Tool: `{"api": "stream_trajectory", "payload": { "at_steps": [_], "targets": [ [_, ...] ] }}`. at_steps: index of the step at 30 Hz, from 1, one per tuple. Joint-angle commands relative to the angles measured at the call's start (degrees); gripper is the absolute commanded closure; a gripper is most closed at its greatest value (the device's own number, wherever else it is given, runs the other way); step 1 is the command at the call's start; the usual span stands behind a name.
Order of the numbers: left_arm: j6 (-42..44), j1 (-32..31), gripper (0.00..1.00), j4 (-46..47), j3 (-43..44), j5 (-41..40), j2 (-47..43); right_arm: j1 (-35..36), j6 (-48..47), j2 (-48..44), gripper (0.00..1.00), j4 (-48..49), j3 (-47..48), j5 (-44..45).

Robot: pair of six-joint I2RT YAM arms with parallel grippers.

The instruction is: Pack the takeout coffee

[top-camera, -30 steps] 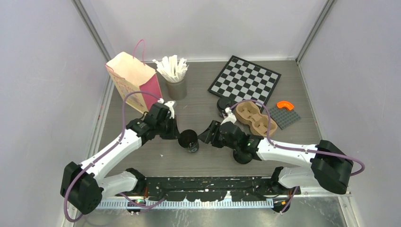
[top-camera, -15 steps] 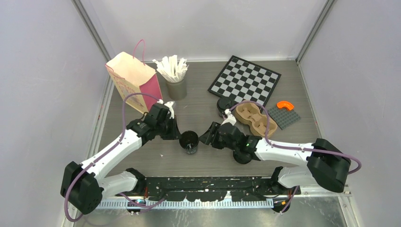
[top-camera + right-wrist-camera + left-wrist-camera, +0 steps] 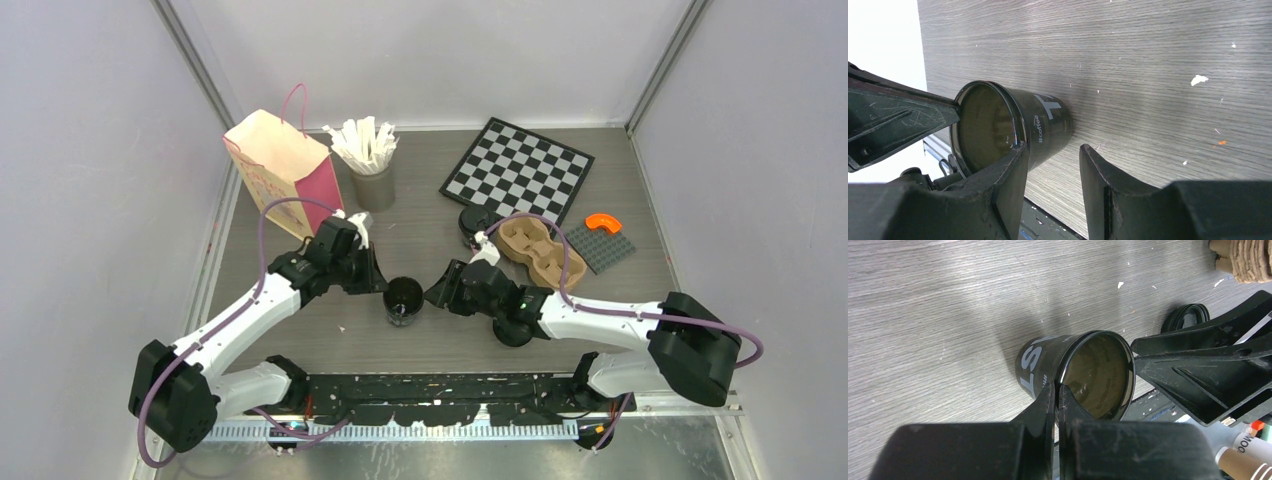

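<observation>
Left gripper (image 3: pixel 1056 387) is pinched tight on the rim of the black cup (image 3: pixel 403 298), dead centre of the top view, probably to steady it. Right gripper (image 3: pixel 1053 148) sits half-open just beside it, holding nothing.

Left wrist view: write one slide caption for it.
Left end effector pinches the rim of a lidless black cup while the open right end effector stands alongside.
</observation>
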Motion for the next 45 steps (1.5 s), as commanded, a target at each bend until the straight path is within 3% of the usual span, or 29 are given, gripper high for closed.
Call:
{"api": "stream_trajectory", "payload": {
  "at_steps": [1, 15, 26, 39, 45],
  "targets": [
    [-3.90, -0.45, 1.00, 7.40, 0.14, 8.37, -0.35, 0.39, -0.55, -1.60, 0.52, 2.83, 1.58, -1.08],
    [-5.33, -0.28, 1.00, 7.37, 0.71, 9.83, -1.24, 0.36, -4.43, -4.98, 0.54, -5.62, 3.32, 4.23],
    [-8.20, 0.33, 1.00, 10.77, -0.73, 10.41, -1.88, 0.27, -2.54, -6.89, 0.54, -3.71, 1.27, 2.89],
    [-5.60, 0.36, 1.00, 10.99, -0.86, 7.26, -0.60, 0.25, -7.44, -15.56, 0.53, -15.25, 2.15, 11.10],
    [-6.88, 0.32, 1.00, 17.47, -3.78, 10.01, 0.25, 0.20, -7.64, -17.86, 0.52, -13.83, 1.17, 9.66]
  ]
}}
